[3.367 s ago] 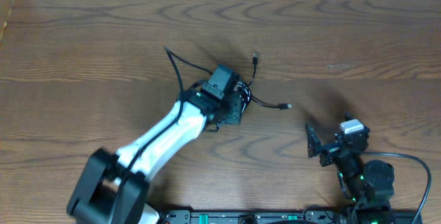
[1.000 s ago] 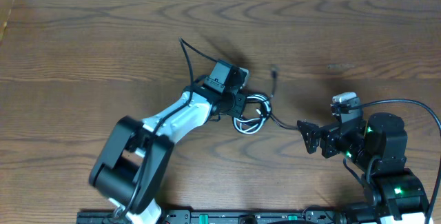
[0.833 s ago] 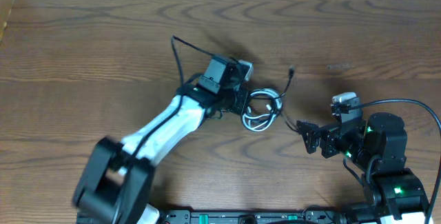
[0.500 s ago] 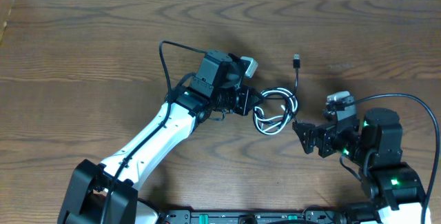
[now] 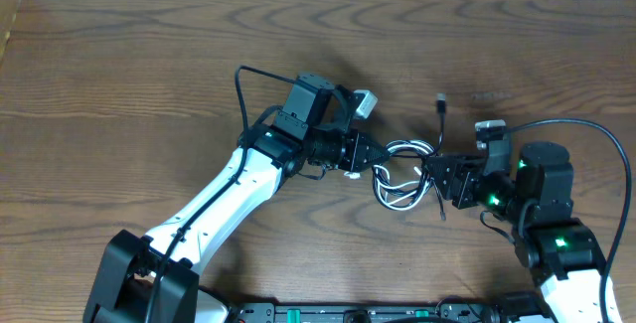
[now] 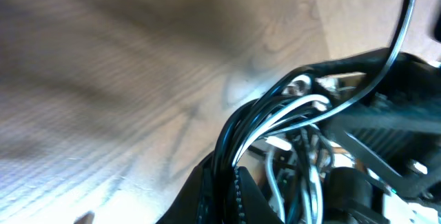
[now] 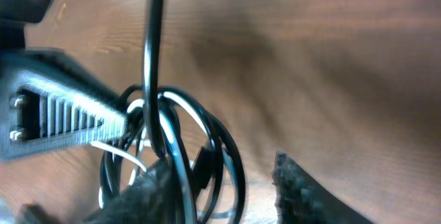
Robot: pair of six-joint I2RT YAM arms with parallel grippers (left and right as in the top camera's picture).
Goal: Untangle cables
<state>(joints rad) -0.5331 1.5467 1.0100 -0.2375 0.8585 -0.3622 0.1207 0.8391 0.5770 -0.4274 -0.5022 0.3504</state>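
Observation:
The cables (image 5: 401, 176), white and black cords looped in a small bundle, hang between my two grippers at mid-table. My left gripper (image 5: 369, 156) is shut on the bundle's left side; in the left wrist view its jaws (image 6: 224, 191) pinch several black and white strands (image 6: 275, 117). A black plug end (image 5: 441, 101) sticks up beyond the bundle. My right gripper (image 5: 434, 172) meets the bundle from the right. Its jaws (image 7: 224, 195) stand apart, with cable loops (image 7: 207, 148) between them, close to the left finger (image 7: 145, 193).
The brown wooden table (image 5: 149, 55) stretches to the left and back. Thick black wires run along both arms (image 5: 581, 139). The left gripper's ribbed finger (image 7: 62, 124) shows at the left of the right wrist view.
The left arm has carried the bundle rightward and the loops have opened out. The right gripper has moved left and up onto the bundle, and its jaws have narrowed.

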